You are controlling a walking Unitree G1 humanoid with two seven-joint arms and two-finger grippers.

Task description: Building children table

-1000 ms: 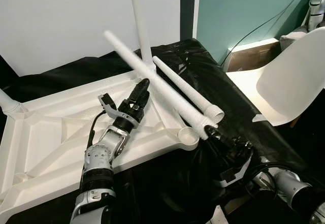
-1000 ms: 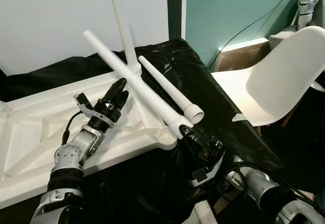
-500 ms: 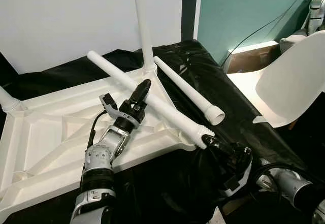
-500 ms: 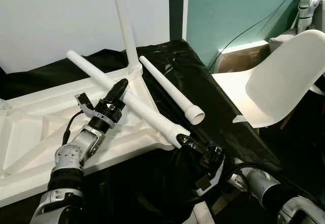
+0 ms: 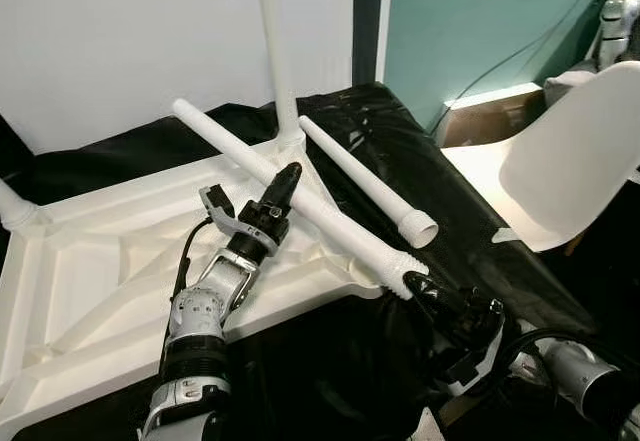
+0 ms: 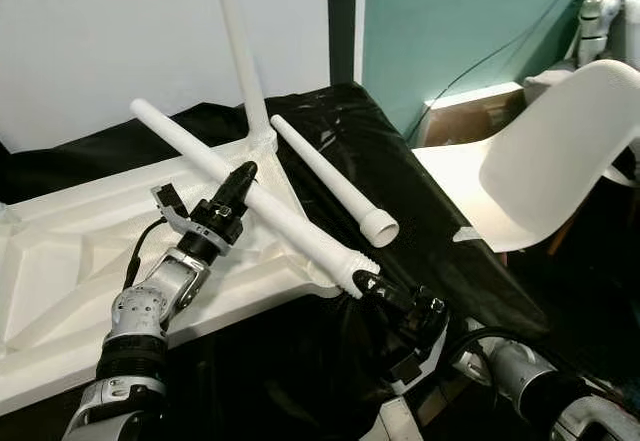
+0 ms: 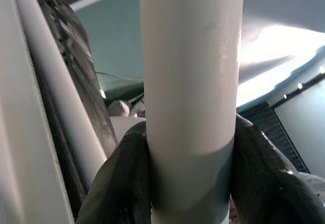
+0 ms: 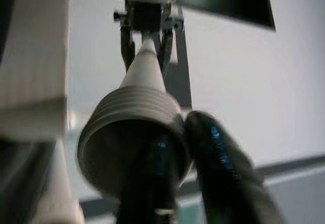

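Note:
The white table top (image 5: pixel 100 261) lies upside down on a black cloth. One white leg (image 5: pixel 275 51) stands upright in its far corner, and a short stub (image 5: pixel 15 206) shows at the left corner. Both grippers hold a long white leg (image 5: pixel 330 223) slanting low across the top. My left gripper (image 5: pixel 289 175) is shut around its middle, with the leg (image 7: pixel 190 82) running between the black fingers (image 7: pixel 264 183). My right gripper (image 5: pixel 412 283) is shut on its threaded end (image 8: pixel 132 117) by the near right corner. A second loose leg (image 5: pixel 365 186) rests on the cloth.
A white chair (image 5: pixel 570 171) stands to the right, close to the cloth's edge. A brown box (image 5: pixel 490 111) sits against the teal wall behind it. Another robot's arm (image 5: pixel 620 11) shows at the upper right.
The held leg has swung down: its far end moved left and somewhat lower, still in mid-air. My right gripper sank lower with the threaded end.

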